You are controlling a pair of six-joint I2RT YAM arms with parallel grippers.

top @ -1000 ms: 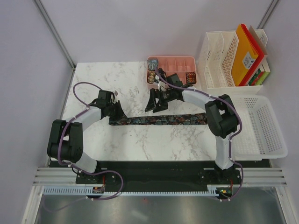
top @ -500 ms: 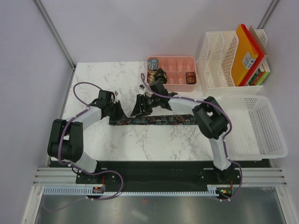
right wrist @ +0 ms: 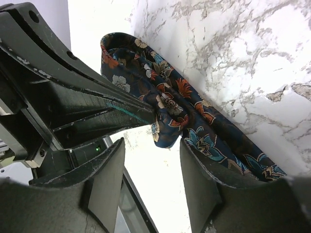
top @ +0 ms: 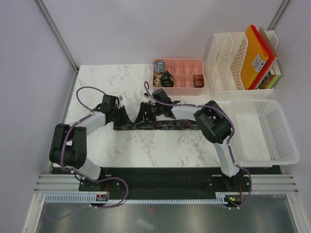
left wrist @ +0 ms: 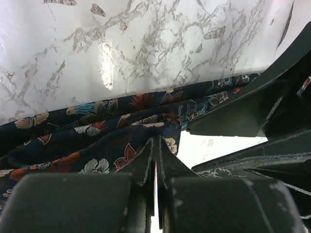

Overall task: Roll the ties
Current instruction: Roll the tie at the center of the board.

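Worktop: white marbled worktop (top: 104, 80), with both arms reaching in from its near edge.
Left pincer: the left pincer (top: 122, 114) sat low at the left end of the tie, and its wrist view showed the two fingers pressed together with a fold of the floral fabric pinched between them.
Tie: a dark tie (top: 167, 124) patterned with small orange, blue and cream flowers lay as a flat strip across the middle of the worktop, running left to right; its left end was bunched and lifted where the two pincers met.
Right pincer: the right pincer (top: 144, 112) was just beside the left one at that same end; its fingers stood apart, the folded tip of the tie showed in the gap between them, and one finger lay over the strip.
Tray: a pink compartment tray (top: 180, 62) stood at the far edge, holding four rolled ties (top: 167, 77), three towards its left and one on its right.
Rack: a white file rack (top: 224, 58) with orange folders stood to the right of the tray.
Basket: a white mesh basket (top: 272, 145) lay at the far right.
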